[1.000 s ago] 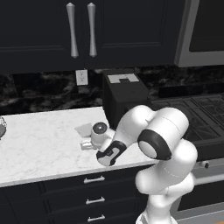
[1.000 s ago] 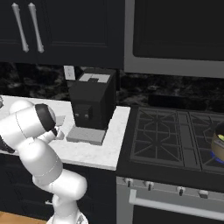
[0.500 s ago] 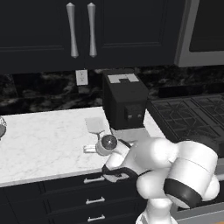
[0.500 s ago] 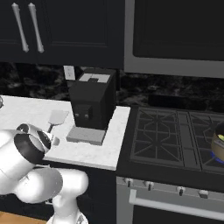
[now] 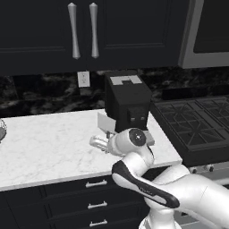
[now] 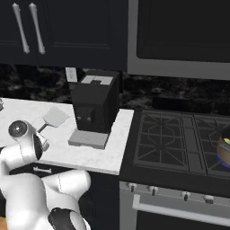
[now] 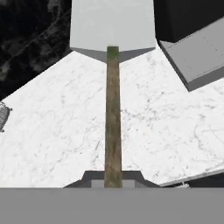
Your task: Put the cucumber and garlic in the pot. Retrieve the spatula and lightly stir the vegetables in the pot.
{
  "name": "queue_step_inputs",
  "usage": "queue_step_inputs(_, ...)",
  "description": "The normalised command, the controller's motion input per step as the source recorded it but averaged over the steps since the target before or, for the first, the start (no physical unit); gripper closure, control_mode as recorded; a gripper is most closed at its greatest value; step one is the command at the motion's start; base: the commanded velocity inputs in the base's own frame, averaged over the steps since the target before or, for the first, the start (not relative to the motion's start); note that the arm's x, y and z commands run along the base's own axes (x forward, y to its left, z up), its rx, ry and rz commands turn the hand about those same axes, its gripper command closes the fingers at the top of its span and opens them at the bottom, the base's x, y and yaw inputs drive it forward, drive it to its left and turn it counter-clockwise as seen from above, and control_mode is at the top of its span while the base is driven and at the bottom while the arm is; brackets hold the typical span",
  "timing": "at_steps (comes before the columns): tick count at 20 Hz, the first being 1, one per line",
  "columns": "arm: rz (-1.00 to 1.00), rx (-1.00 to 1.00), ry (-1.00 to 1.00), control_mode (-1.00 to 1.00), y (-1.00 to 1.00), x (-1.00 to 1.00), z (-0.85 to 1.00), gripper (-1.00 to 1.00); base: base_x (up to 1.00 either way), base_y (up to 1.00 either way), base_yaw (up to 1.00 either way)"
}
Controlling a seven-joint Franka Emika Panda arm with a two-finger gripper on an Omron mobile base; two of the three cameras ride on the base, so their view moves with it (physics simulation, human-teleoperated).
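My gripper [image 7: 113, 177] is shut on the wooden handle of the spatula [image 7: 113, 113]. The spatula's flat grey blade [image 7: 113, 26] points away from the hand, over the white marble counter. From the left base view, the blade [image 5: 106, 121] sits just left of the coffee machine, with my gripper [image 5: 97, 143] in front of it. The right base view has the blade [image 6: 55, 116] beyond my wrist. The cream-tan pot [image 6: 224, 152] stands on the stove's right front burner, with a yellow-green bit showing inside, likely the cucumber [image 6: 228, 141]. The garlic is hidden.
A black coffee machine [image 5: 127, 100] stands on the counter [image 5: 44, 143] right beside the spatula. The black stove [image 6: 175, 139] lies to the right. A metal object [image 5: 1, 132] sits at the counter's far left. Drawers run below the counter edge.
The jaws have closed onto the spatula's handle. The arm has folded down low in front of the counter, and the blade now stands slightly higher beside the coffee machine.
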Motion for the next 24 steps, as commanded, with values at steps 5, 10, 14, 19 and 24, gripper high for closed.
queue_step_inputs(5,-0.15,0.23,0.23,-1.00,0.00,-0.63,1.00,1.00,0.00,0.00,0.00)
queue_step_inputs(10,-0.18,0.13,0.34,-1.00,0.00,-0.35,1.00,1.00,0.00,0.00,0.00)
queue_step_inputs(14,-0.15,0.04,0.37,-1.00,0.00,-0.17,0.94,1.00,0.00,0.00,0.00)
queue_step_inputs(19,-0.05,-0.10,0.24,-1.00,-0.11,0.03,0.29,1.00,0.00,0.00,0.00)
queue_step_inputs(24,0.00,-0.27,0.00,-1.00,-0.31,0.08,-0.26,1.00,0.00,0.00,0.00)
